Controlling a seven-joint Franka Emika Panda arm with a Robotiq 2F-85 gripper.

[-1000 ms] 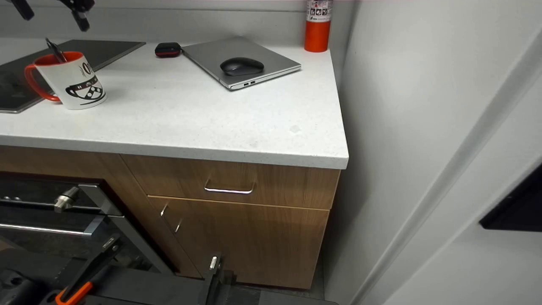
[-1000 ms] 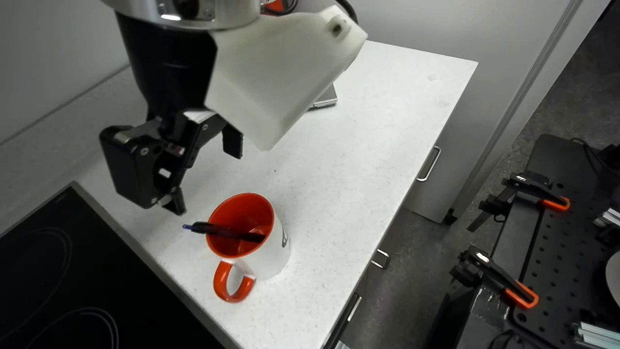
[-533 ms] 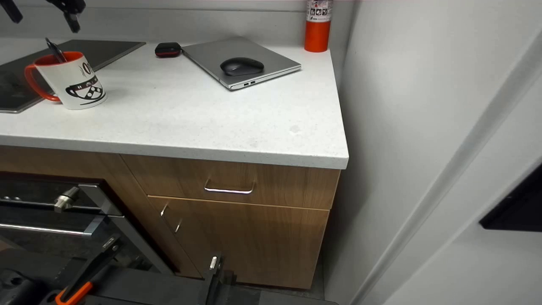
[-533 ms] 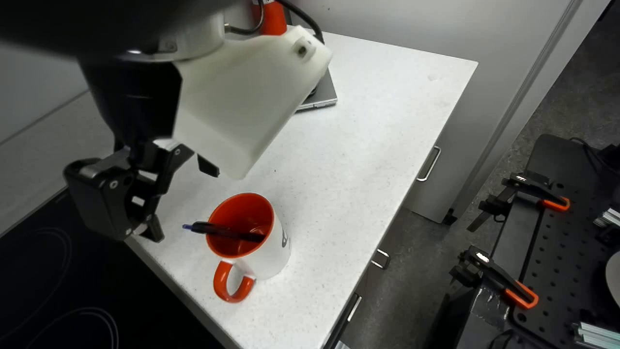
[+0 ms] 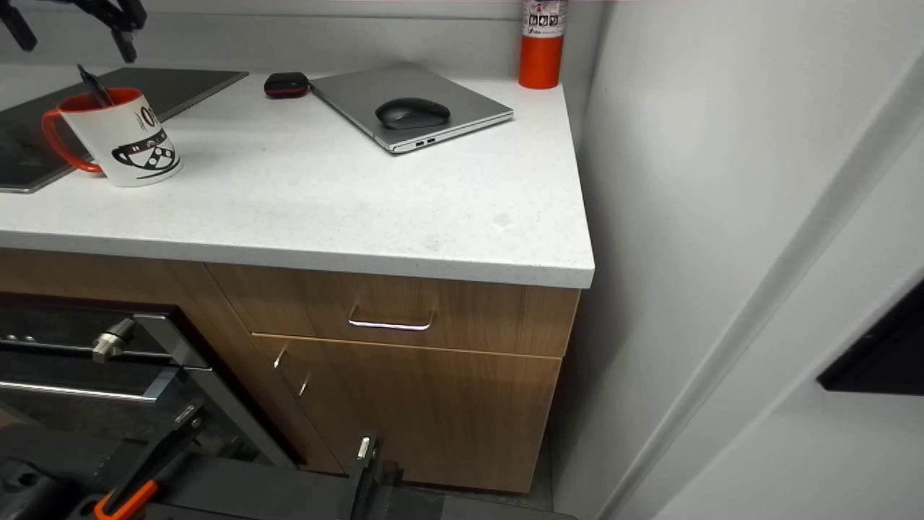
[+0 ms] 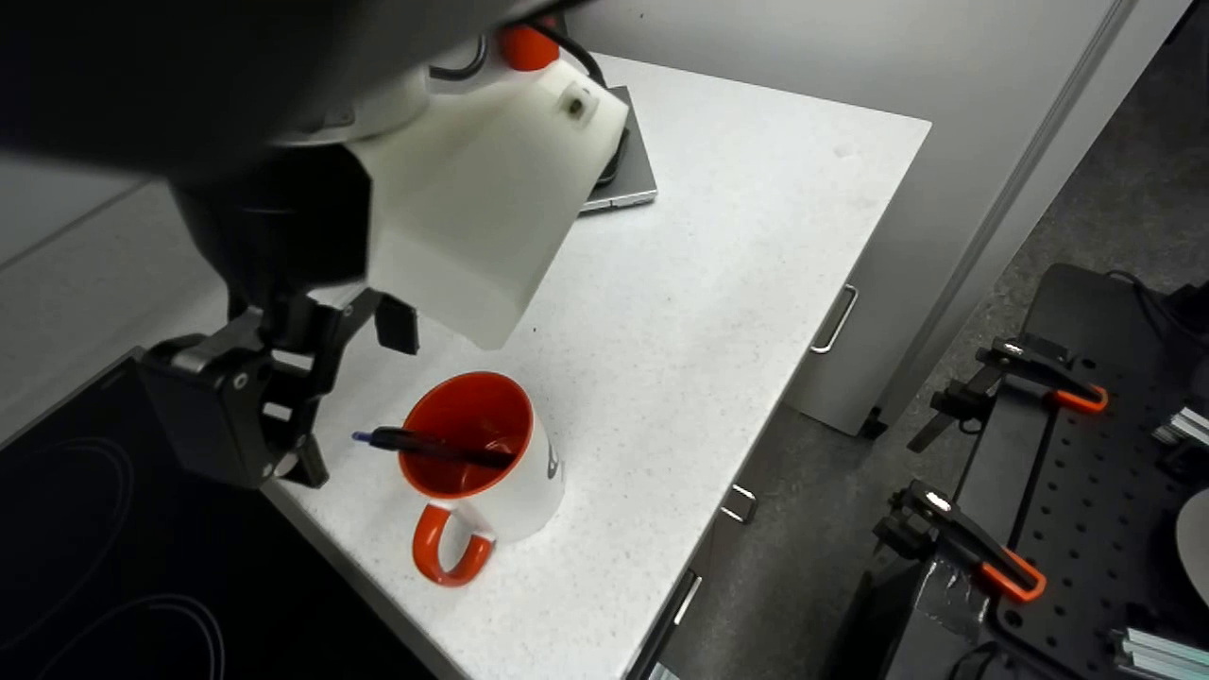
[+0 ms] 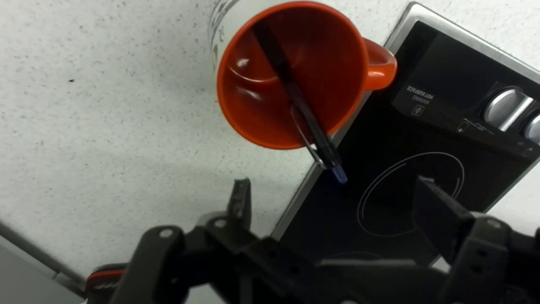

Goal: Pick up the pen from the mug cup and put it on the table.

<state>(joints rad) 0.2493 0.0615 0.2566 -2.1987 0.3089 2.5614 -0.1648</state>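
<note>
gripper (image 6: 353, 401), black, two-fingered: lower and farther left in both exterior views than a second ago; pen (image 6: 430, 447) and mug cup (image 6: 524, 496) unmoved. far left in an exterior view, cooktop (image 5: 177, 87): dark glass, metal edging. over that end, the gripper, near the mug cup: fingers spread wide, nothing in their hold. next, the pen: black, metal clip, blue end; inside the mug cup, slantwise, leaning over the rim; in the wrist view the blue end shows between the two fingertips, apart from both. with it, the mug cup: white, orange-red lining and handle, dark printing; standing on the table (image 5: 325, 195), a white speckled top above brown wood cabinets (image 5: 447, 404). then, small case (image 5: 286, 85): black, red band, just beside the laptop (image 5: 419, 83). laptop: grey, closed; black mouse (image 5: 412, 113) lying on its lid. farthest right, canister (image 5: 541, 61): red, white printed label, upright near the table's far corner, upper end out of frame.
</note>
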